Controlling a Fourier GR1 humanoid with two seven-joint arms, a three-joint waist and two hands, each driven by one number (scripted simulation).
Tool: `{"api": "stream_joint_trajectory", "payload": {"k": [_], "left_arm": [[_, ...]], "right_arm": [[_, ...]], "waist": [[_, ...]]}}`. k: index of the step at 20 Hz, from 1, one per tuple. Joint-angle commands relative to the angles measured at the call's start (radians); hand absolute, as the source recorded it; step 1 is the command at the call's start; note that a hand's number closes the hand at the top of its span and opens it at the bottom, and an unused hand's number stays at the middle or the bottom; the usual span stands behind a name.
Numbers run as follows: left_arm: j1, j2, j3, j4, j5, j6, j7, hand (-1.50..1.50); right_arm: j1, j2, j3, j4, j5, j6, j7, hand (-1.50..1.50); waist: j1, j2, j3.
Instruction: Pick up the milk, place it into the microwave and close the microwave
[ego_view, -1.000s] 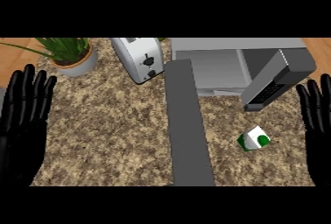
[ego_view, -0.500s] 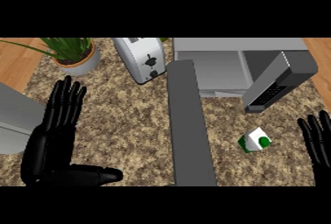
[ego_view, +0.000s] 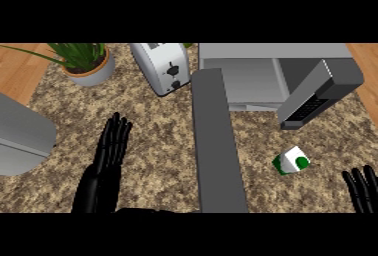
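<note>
The milk (ego_view: 291, 161), a small white and green carton, lies on the counter's right side, in front of the microwave (ego_view: 247, 80). The microwave stands at the back with its door (ego_view: 215, 145) swung wide open toward me, edge-on. My left hand (ego_view: 103, 167) is left of the door, fingers straight and pointing away from me, holding nothing. Only the fingertips of my right hand (ego_view: 362, 189) show at the lower right corner, straight, a little right of and nearer than the milk, apart from it.
A toaster (ego_view: 162, 65) stands left of the microwave. A potted plant (ego_view: 85, 62) sits at the back left. A grey object fills the left edge. The wooden floor shows beyond the counter at the back corners.
My left hand has moved right and forward toward the microwave door. My right hand has dropped toward the lower right corner. The milk has not moved.
</note>
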Motion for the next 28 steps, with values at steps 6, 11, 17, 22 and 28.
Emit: {"api": "stream_joint_trajectory", "payload": {"k": [6, 11, 17, 22, 28], "left_arm": [[0.097, -0.003, -0.154, 0.005, -0.042, 0.102, -0.096, -1.5], [0.131, 0.026, -0.181, 0.046, -0.02, 0.123, -0.172, -1.5], [0.082, 0.014, -0.173, 0.055, 0.021, 0.119, -0.123, -1.5], [0.072, 0.053, -0.129, 0.027, 0.061, 0.087, -0.098, -1.5], [0.147, 0.094, -0.111, 0.061, 0.127, 0.038, -0.199, -1.5]], "right_arm": [[-0.004, 0.03, -0.031, 0.256, 0.112, 0.032, -0.219, -1.5], [-0.052, 0.017, -0.117, 0.329, 0.077, 0.027, -0.268, -1.5], [-0.283, 0.015, -0.163, 0.634, 0.126, -0.037, -0.337, -1.5], [-0.381, -0.019, -0.193, 0.763, 0.144, -0.054, -0.366, -1.5], [-0.46, -0.009, -0.215, 0.971, 0.203, -0.148, -0.493, -1.5]], "waist": [[0.007, 0.001, 0.0], [0.007, 0.001, 0.0], [0.011, 0.002, 0.0], [0.01, 0.002, 0.0], [0.013, 0.003, 0.0]]}}
